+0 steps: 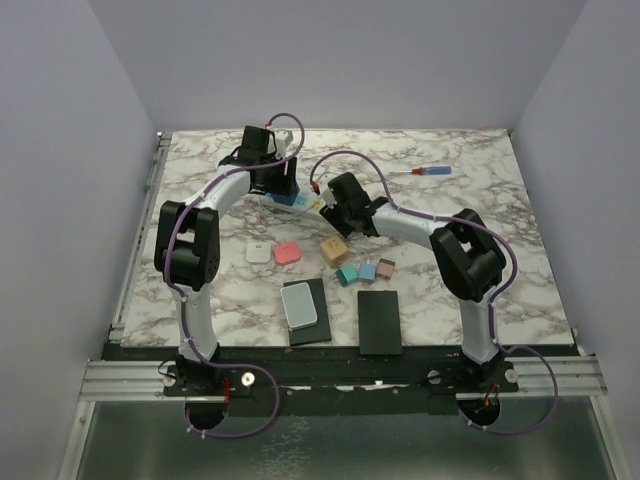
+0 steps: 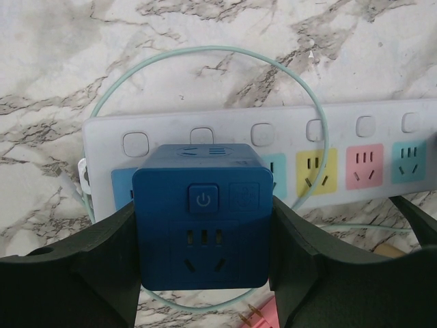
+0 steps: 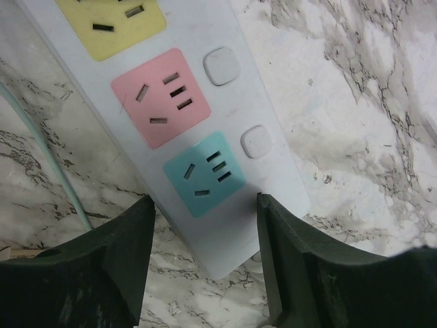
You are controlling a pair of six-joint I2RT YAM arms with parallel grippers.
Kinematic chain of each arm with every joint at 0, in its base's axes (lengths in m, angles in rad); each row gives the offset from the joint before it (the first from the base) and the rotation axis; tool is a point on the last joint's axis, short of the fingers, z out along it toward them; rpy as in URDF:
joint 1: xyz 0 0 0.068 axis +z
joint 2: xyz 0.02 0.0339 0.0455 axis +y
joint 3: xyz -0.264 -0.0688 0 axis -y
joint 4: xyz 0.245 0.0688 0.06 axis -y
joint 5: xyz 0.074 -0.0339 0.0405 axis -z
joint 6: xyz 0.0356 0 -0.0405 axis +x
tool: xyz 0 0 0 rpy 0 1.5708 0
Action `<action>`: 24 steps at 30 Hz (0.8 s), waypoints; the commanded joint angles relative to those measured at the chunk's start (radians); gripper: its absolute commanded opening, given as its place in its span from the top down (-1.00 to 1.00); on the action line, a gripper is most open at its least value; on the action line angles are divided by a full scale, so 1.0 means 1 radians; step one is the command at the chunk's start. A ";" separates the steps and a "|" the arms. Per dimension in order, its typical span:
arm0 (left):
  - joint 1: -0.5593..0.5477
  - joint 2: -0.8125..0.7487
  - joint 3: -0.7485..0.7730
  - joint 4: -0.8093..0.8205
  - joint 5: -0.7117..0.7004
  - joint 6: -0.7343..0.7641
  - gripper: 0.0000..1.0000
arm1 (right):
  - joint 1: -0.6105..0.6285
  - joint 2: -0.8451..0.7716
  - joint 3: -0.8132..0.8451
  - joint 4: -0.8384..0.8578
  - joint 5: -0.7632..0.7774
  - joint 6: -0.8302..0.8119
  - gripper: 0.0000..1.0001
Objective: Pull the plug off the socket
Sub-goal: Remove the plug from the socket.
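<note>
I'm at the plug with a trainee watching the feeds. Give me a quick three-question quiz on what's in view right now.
1. True or false: the left gripper has a finger on each side of the blue cube plug.
2. Which outlet face of the power strip lies nearest the right gripper? A yellow, B pink, C teal.
3. Fill in: in the left wrist view, the outlet face peeking out to the left of the cube is ____.

Key:
1. True.
2. C, the teal face.
3. Light blue.
</note>
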 commanded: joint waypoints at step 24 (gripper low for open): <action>-0.034 -0.071 0.022 0.011 -0.132 0.058 1.00 | -0.031 0.141 -0.048 -0.206 -0.009 0.084 0.04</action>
